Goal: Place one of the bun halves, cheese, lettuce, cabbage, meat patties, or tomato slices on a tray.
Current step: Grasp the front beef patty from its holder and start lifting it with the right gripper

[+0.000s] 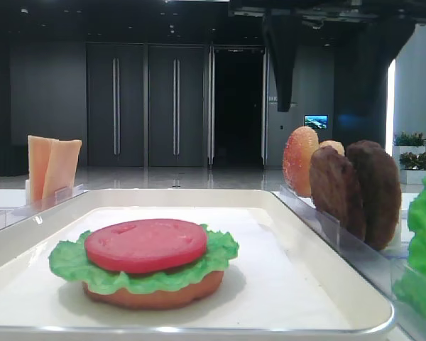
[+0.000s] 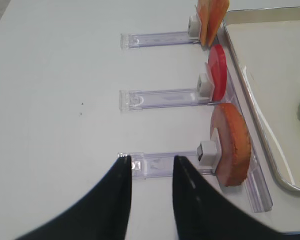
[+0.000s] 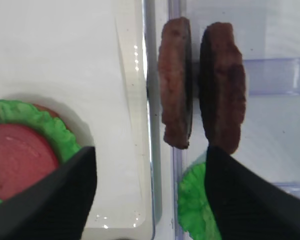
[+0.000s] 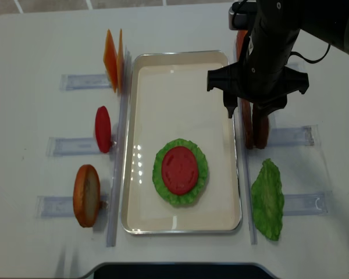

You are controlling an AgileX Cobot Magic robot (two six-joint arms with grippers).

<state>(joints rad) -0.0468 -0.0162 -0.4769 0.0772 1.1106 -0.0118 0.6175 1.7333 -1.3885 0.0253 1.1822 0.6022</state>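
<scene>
The cream tray holds a stack of bun half, lettuce and tomato slice. Two meat patties stand on edge in a clear rack right of the tray, also in the overhead view. My right gripper hangs open above them, one finger over the tray, the other past the farther patty, holding nothing. My left gripper is open over bare table beside a rack end. Cabbage is out of view.
Left racks hold cheese, a tomato slice and a bun half. A second lettuce leaf lies right of the tray, near the front. A speckled bun half stands behind the patties.
</scene>
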